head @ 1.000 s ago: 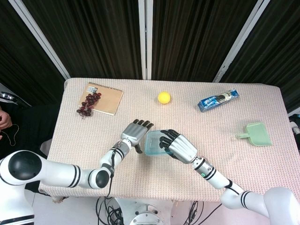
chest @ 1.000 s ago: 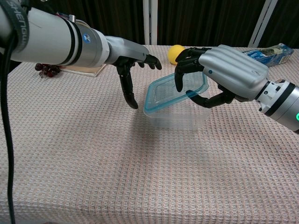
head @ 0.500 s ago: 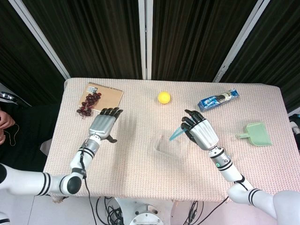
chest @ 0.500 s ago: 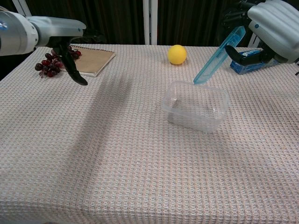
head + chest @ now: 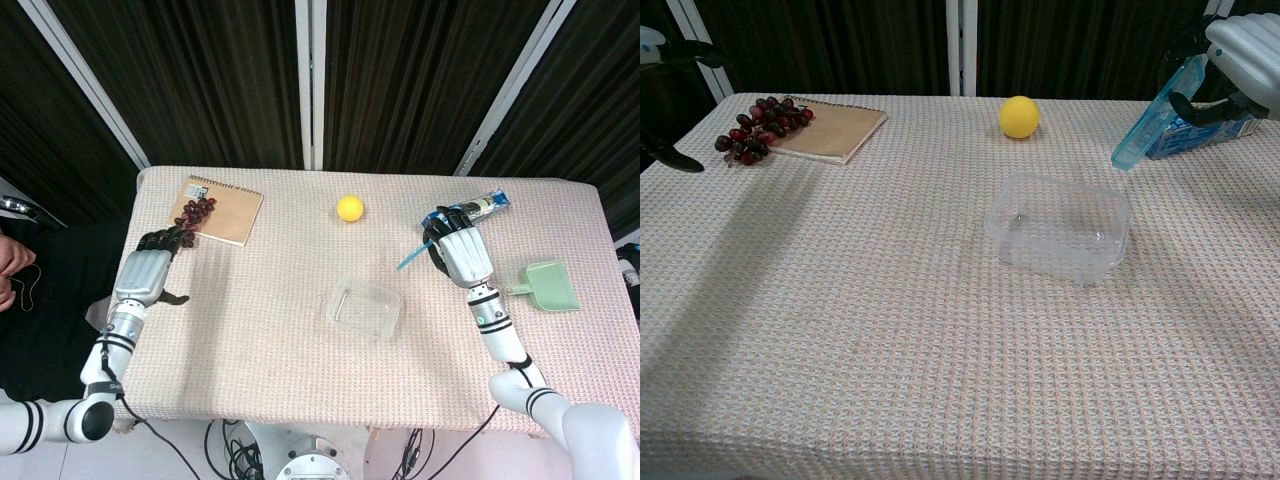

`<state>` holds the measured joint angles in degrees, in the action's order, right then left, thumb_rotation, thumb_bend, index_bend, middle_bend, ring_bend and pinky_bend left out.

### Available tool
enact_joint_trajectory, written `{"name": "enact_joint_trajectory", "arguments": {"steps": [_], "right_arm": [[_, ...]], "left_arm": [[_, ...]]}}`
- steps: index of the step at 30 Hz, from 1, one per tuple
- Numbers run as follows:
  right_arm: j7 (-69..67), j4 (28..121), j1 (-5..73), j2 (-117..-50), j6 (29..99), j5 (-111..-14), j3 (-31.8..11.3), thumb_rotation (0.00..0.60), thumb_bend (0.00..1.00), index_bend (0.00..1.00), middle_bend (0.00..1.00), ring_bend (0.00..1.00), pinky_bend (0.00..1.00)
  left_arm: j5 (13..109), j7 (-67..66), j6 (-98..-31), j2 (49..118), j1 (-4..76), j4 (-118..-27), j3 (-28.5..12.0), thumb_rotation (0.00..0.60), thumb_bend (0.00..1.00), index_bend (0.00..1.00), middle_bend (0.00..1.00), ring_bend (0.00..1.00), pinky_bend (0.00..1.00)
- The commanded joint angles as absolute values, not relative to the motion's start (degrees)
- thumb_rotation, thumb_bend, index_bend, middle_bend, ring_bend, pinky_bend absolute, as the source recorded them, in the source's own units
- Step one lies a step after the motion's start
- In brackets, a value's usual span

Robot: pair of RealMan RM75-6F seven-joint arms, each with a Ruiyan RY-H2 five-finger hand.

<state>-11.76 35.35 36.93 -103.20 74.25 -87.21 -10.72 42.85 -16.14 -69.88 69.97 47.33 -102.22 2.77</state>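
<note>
A clear plastic container (image 5: 365, 310) (image 5: 1060, 227) stands uncovered in the middle of the table. My right hand (image 5: 460, 248) (image 5: 1240, 45) holds its blue lid (image 5: 413, 254) (image 5: 1150, 115) tilted in the air, right of the container and near the blue snack packet (image 5: 480, 207) (image 5: 1200, 135). At the table's left edge my left hand (image 5: 148, 270) (image 5: 665, 150) hovers with fingers apart and holds nothing, just below the grapes (image 5: 192, 217) (image 5: 755, 128).
The grapes lie partly on a brown notebook (image 5: 225, 208) (image 5: 830, 128) at the back left. A yellow ball (image 5: 350, 207) (image 5: 1019, 116) sits at the back centre. A green dustpan (image 5: 550, 285) lies at the right side.
My right hand lifted the lid off the container and carried it right and back. My left hand drew away from the container to the table's left edge.
</note>
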Motion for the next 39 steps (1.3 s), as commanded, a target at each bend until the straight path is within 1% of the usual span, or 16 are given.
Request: {"name": "enact_joint_trajectory", "arguments": {"steps": [1,2,4,5,7,9,14,16,20,22,25,28,30,35,39], "right_arm": [[-11.9,36.1,37.6,-103.1,70.2,-85.2,-11.1,0.600,0.25,0.12,0.18,0.04,0.06],[-11.9,37.8,37.6,-102.2,69.6,-84.8,-11.3,0.600,0.17,0.01,0.10,0.01,0.01],[-11.4,40.9,37.4,-100.5,69.2,-84.2,-11.6,0.600,0.10,0.00,0.02,0.00,0.00],[-10.6,43.3,37.2,-99.0,69.0,-83.7,-11.8,0.600,0.09,0.00,0.00,0.00,0.00],[-9.1,47.7,36.5,-96.2,69.2,-83.1,-12.1,0.600,0.08,0.00,0.00,0.00,0.00],[-6.9,53.8,35.1,-92.0,69.8,-82.7,-12.1,0.600,0.08,0.00,0.00,0.00,0.00],[-1.4,71.3,29.7,-79.6,72.1,-81.4,-10.9,0.600,0.08,0.00,0.00,0.00,0.00],[0.1,77.8,27.1,-74.8,73.0,-80.8,-9.9,0.600,0.09,0.00,0.03,0.00,0.00],[2.7,87.0,22.5,-68.3,75.7,-80.0,-8.0,0.600,0.10,0.00,0.10,0.00,0.00],[3.3,90.8,20.3,-65.8,76.9,-80.1,-6.5,0.600,0.11,0.00,0.11,0.00,0.00],[3.4,96.2,17.1,-62.0,77.6,-79.9,-4.0,0.600,0.12,0.00,0.08,0.00,0.00],[2.2,100.2,14.1,-59.3,78.5,-80.1,-1.7,0.600,0.13,0.00,0.05,0.00,0.00],[1.5,101.2,12.4,-58.7,80.0,-81.0,-0.7,0.600,0.13,0.00,0.04,0.00,0.00],[1.3,101.8,7.9,-59.6,85.7,-84.9,1.5,0.600,0.13,0.00,0.05,0.00,0.00],[1.3,101.8,6.8,-59.9,85.9,-85.9,2.2,0.600,0.13,0.00,0.05,0.00,0.00]], "left_arm": [[44.1,-15.4,-70.5,68.0,45.0,-103.1,3.2,0.600,0.00,0.00,0.00,0.00,0.04],[44.7,-14.9,-70.7,67.2,44.1,-103.4,3.2,0.600,0.00,0.00,0.00,0.00,0.04],[45.7,-14.6,-71.6,66.1,42.6,-103.6,3.3,0.600,0.00,0.00,0.00,0.00,0.03],[46.5,-14.6,-72.7,65.6,41.5,-103.6,3.3,0.600,0.00,0.00,0.00,0.00,0.02],[47.7,-14.5,-74.1,64.6,39.8,-103.8,3.5,0.600,0.00,0.00,0.00,0.00,0.02],[49.2,-14.1,-75.2,63.2,38.0,-104.3,3.9,0.600,0.00,0.00,0.00,0.00,0.02],[52.7,-13.8,-78.8,60.2,33.0,-104.9,4.9,0.600,0.00,0.00,0.00,0.00,0.02],[54.5,-13.3,-80.0,59.3,31.1,-104.5,5.4,0.600,0.00,0.00,0.00,0.00,0.01],[57.9,-11.4,-80.9,57.6,27.7,-103.8,6.3,0.600,0.00,0.01,0.02,0.00,0.01],[59.9,-9.8,-81.5,57.0,25.8,-103.2,6.7,0.600,0.00,0.01,0.02,0.00,0.01],[62.7,-9.7,-84.5,57.9,23.0,-101.6,6.7,0.600,0.00,0.01,0.02,0.00,0.00],[65.2,-10.7,-88.5,59.9,20.0,-99.9,6.5,0.600,0.00,0.01,0.02,0.00,0.00],[66.3,-11.2,-90.4,61.0,18.3,-99.7,6.4,0.600,0.00,0.01,0.02,0.00,0.00],[69.7,-10.8,-94.4,63.9,13.6,-99.2,6.6,0.600,0.00,0.01,0.02,0.00,0.00],[72.7,-10.8,-96.6,66.7,10.8,-97.3,6.7,0.600,0.00,0.01,0.02,0.00,0.00]]}}
